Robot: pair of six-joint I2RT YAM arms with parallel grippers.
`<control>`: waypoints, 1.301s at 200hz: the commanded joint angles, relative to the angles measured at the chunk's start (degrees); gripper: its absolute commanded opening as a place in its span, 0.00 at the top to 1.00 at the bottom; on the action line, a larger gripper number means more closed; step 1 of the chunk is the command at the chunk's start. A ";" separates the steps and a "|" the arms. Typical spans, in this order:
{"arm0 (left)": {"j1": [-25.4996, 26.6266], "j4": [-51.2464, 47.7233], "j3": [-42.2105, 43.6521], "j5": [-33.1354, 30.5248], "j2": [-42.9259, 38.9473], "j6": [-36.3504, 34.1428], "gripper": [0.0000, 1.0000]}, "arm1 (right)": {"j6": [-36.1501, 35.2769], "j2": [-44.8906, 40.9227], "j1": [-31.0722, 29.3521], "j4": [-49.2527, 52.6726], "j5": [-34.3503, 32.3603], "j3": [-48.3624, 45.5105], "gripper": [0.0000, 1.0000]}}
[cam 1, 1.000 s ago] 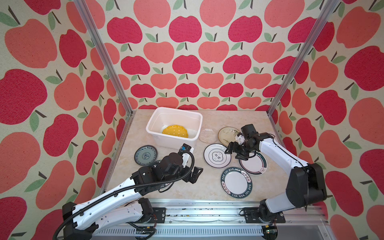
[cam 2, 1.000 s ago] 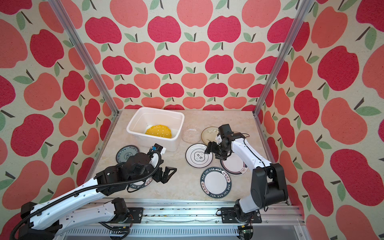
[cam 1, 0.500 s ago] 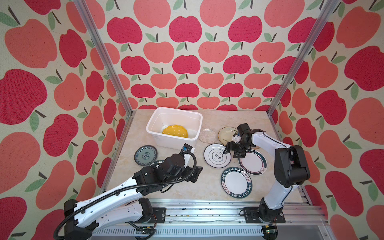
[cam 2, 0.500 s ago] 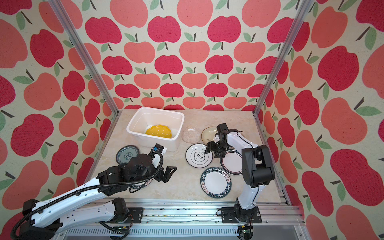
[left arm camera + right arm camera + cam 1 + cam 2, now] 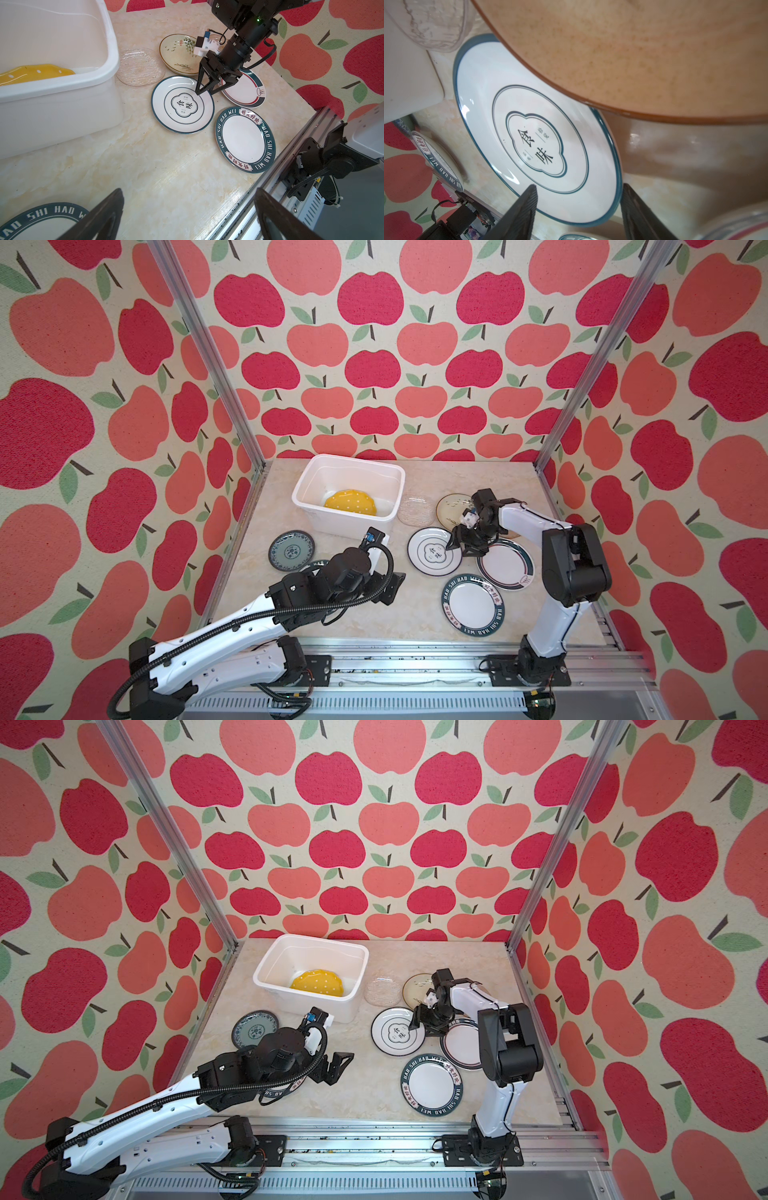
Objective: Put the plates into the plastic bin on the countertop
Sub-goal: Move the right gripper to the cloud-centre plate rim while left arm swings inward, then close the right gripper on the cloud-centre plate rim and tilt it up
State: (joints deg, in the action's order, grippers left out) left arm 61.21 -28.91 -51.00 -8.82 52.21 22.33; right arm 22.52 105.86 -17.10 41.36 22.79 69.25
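**Top views:** In the last second the right hand (image 5: 463,549) has dropped from above the striped plate (image 5: 505,568) to the emblem plate (image 5: 432,558), at the edge nearest the striped one. Its jaws are drawing in but are not clenched, so a pick-up looks to be starting. Only the yellow plate (image 5: 351,502), scalloped and dotted, lies in the bin (image 5: 348,457), a glossy white tub at the back of the bench (image 5: 415,618). The left hand (image 5: 392,589) hangs released and empty, unmoved.

**Left wrist:** One dark finger of the right hand (image 5: 205,93) appears to touch the emblem plate's (image 5: 182,120) glazed face. A ribbed clear glass plate (image 5: 141,66), a leaf plate (image 5: 176,56) and a lettered plate (image 5: 245,139) lie flat close around it on the veined, marble-look bench.

**Right wrist:** The ridged fingers (image 5: 521,214) stand apart astride the teal rim of the emblem plate (image 5: 539,145). One is over its face and the other is outside the rim. The plate is still flat on the bench, outside the bin.
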 commanded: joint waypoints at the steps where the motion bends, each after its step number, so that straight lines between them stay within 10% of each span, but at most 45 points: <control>1: 0.21 -0.45 -2.32 -1.04 0.72 -1.15 0.01 | -1.16 1.75 0.31 -1.32 3.63 -0.96 0.41; 220: -0.04 -1.19 -2.85 -2.36 0.63 -0.58 0.01 | -5.03 -1.48 -4.51 -2.09 8.59 -2.58 0.94; 260: 0.10 -1.15 -2.44 -3.13 -0.25 -0.15 0.01 | -3.95 -1.98 -5.12 -2.48 8.64 -1.54 0.91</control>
State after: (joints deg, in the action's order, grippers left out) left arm 61.21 -28.91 -52.14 -10.17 52.93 22.35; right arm 18.68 104.71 -21.65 38.39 30.79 65.93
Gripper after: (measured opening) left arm 0.992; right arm 0.072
